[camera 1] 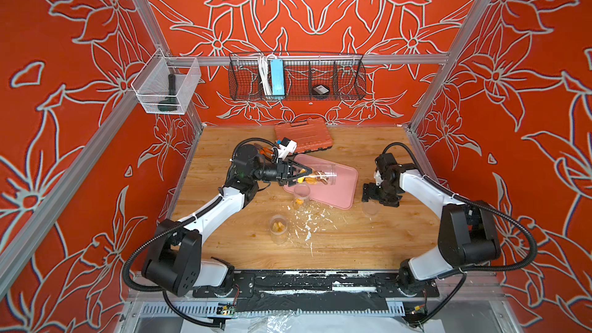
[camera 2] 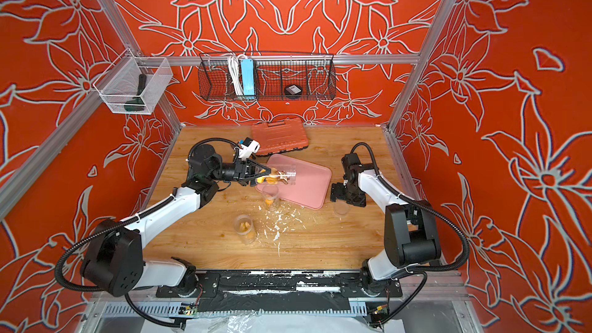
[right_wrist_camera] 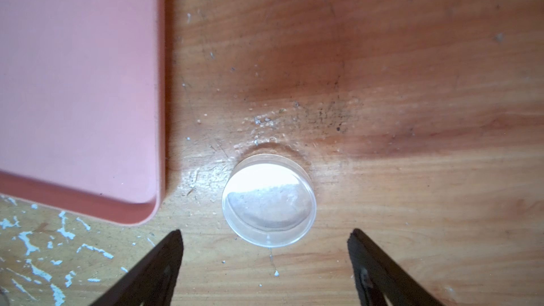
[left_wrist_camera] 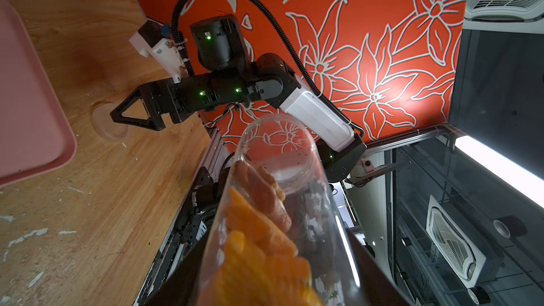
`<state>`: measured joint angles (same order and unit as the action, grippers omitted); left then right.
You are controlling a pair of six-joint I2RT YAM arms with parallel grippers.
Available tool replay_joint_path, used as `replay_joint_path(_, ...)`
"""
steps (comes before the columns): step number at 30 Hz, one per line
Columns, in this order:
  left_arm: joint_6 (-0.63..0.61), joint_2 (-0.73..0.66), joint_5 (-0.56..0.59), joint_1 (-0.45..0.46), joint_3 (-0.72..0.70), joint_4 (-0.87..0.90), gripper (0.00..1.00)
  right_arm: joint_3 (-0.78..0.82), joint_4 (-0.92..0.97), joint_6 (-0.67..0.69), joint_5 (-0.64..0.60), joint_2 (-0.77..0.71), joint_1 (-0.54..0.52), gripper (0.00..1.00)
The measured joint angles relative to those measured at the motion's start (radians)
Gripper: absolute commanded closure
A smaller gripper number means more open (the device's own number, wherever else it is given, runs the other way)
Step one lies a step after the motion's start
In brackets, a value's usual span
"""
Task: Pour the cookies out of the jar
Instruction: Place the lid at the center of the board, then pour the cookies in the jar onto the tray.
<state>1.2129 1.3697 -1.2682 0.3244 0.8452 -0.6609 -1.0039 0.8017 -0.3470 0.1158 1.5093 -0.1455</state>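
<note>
My left gripper (camera 1: 304, 172) (camera 2: 264, 174) is shut on the base end of a clear jar (camera 1: 323, 174) (camera 2: 285, 174) (left_wrist_camera: 276, 154). It holds the jar about level above the pink tray (camera 1: 339, 193) (camera 2: 314, 187), open mouth pointing right. The cookies (camera 1: 309, 180) (camera 2: 272, 179) (left_wrist_camera: 256, 231), orange-yellow and tan, lie inside the jar along its lower wall. The tray's surface is bare. My right gripper (camera 1: 379, 200) (right_wrist_camera: 265, 234) hangs open, pointing down. Just beyond its tips a clear round lid (camera 1: 371, 209) (right_wrist_camera: 269, 200) lies on the table, right of the tray's corner.
Two more clear jars with cookies stand upright in front of the tray (camera 1: 301, 197) (camera 1: 278, 227). White flecks (camera 1: 307, 222) are scattered beside them. An orange tool case (camera 1: 302, 134) lies at the back. A wire basket hangs on the back wall.
</note>
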Motion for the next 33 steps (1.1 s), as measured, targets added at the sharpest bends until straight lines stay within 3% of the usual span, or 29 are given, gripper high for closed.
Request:
replay_joint_path(4,-0.017,0.027,0.007,0.0,0.02,0.023,0.42,-0.002,0.002,-0.005,0.032,-0.101,0.0,0.01)
replay_joint_path(12,-0.066,0.114,0.009,0.0,0.107,0.044,0.42,0.046,-0.033,-0.014,0.154,-0.309,0.0,0.01)
replay_joint_path(19,-0.132,0.229,0.005,0.0,0.19,0.085,0.42,0.141,-0.036,-0.016,0.183,-0.439,-0.001,0.01)
replay_joint_path(33,-0.249,0.417,-0.037,-0.024,0.333,0.179,0.42,0.175,-0.059,-0.016,0.205,-0.461,-0.042,0.01)
